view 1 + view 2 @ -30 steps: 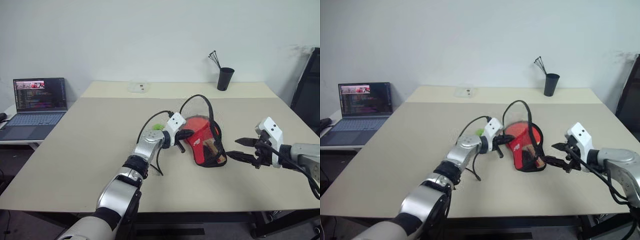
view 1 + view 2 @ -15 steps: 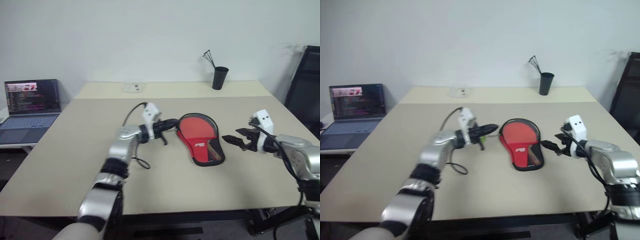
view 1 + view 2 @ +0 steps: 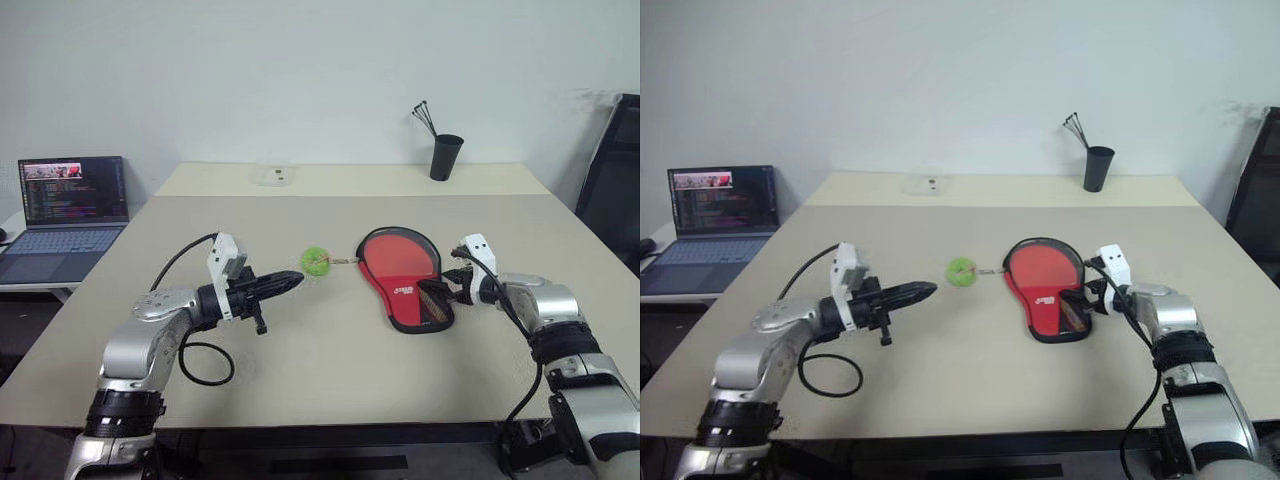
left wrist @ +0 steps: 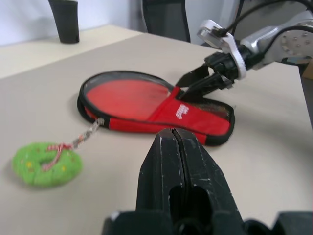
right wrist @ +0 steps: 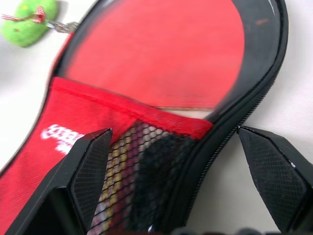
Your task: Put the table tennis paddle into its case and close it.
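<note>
The case (image 3: 405, 300) lies flat at mid-table, red fabric with black mesh and a black rim. Inside it sits the table tennis paddle (image 5: 161, 54), its round red face under the case's see-through cover and its handle (image 5: 122, 166) showing through the mesh. The green ring-shaped charm rests on the table on its chain, left of the case. My left gripper (image 3: 285, 282) is shut and empty, level, its tip a little short of the charm. My right gripper (image 3: 440, 290) stands open at the case's mesh end, one finger (image 5: 90, 161) on each side of the rim.
An open laptop (image 3: 70, 205) sits on a side table at the left. A black cup with sticks (image 3: 445, 155) and a small clear box (image 3: 273, 176) stand at the table's back. A dark chair (image 3: 612, 180) is at the right. A black cable loop (image 3: 205, 365) hangs by my left arm.
My left gripper has drawn back to the left, away from the case, which now lies flat with the charm beside it. My right gripper has moved in to the case's mesh end.
</note>
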